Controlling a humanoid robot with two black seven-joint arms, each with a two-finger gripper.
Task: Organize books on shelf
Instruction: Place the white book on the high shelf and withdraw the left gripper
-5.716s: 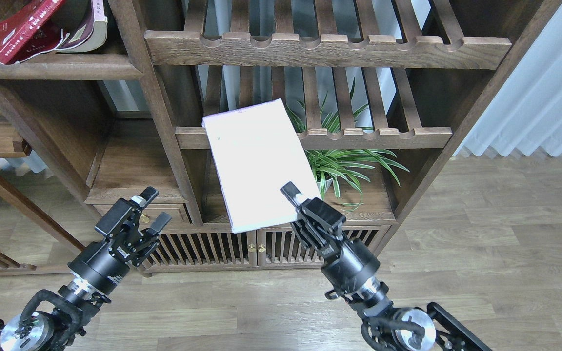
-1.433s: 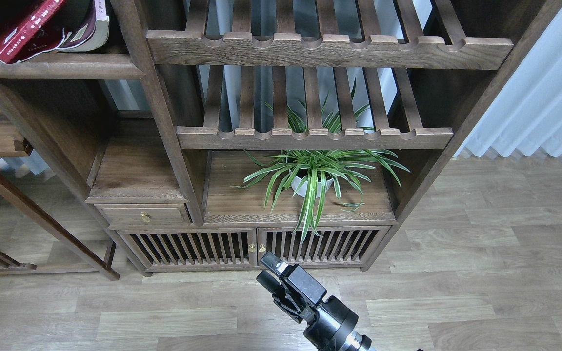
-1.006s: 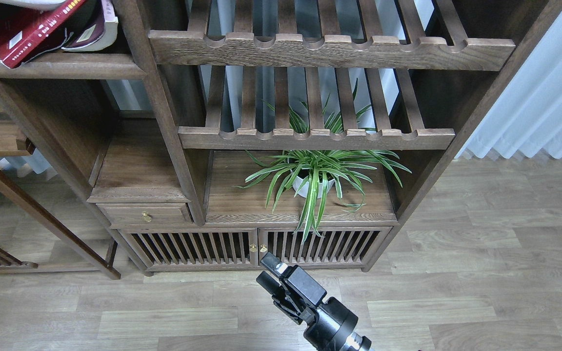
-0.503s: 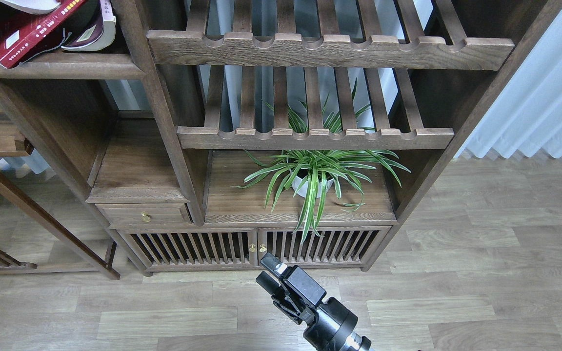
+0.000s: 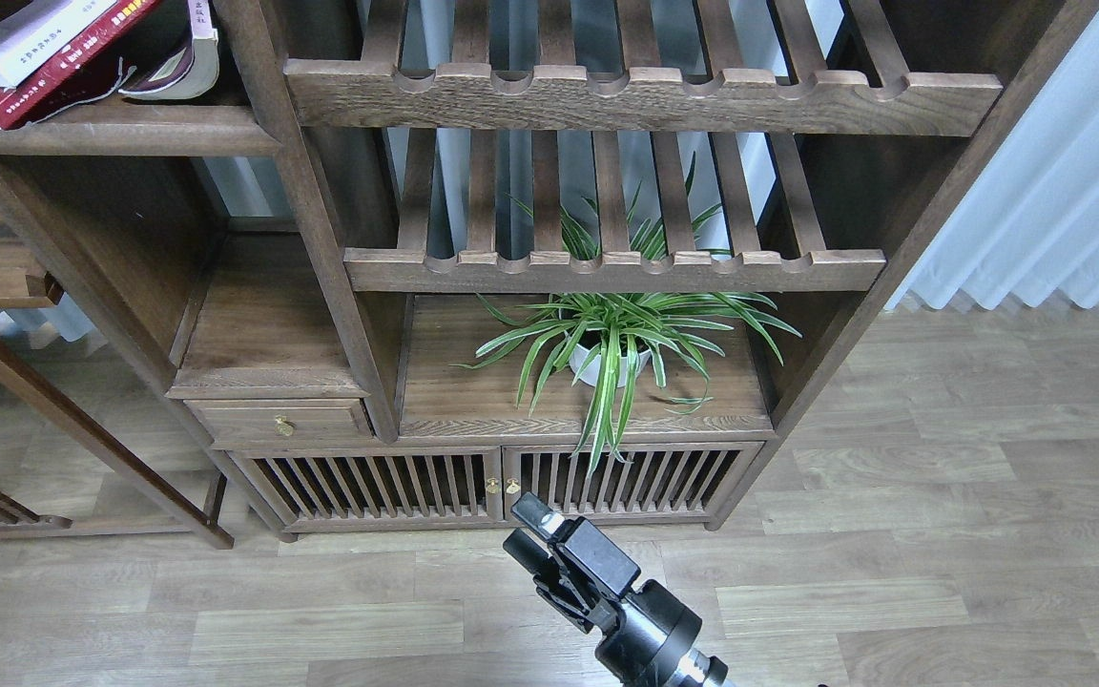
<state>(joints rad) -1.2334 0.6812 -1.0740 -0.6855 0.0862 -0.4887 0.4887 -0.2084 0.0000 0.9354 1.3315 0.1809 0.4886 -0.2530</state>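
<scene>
Even soft daylight, sharp focus, no glare.

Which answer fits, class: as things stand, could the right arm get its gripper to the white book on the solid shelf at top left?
Probably not directly. The right gripper sits low over the floor, far from the white book, and a cabinet post stands between them; it lies atop the red book on the shelf.

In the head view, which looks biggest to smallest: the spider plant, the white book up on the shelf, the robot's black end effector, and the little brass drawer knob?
1. Spider plant, widest by far.
2. and 3. Right end effector and white book: unsure. The end effector is much nearer the camera and the book is cut off by the frame edge.
4. Brass drawer knob, smallest.
</scene>
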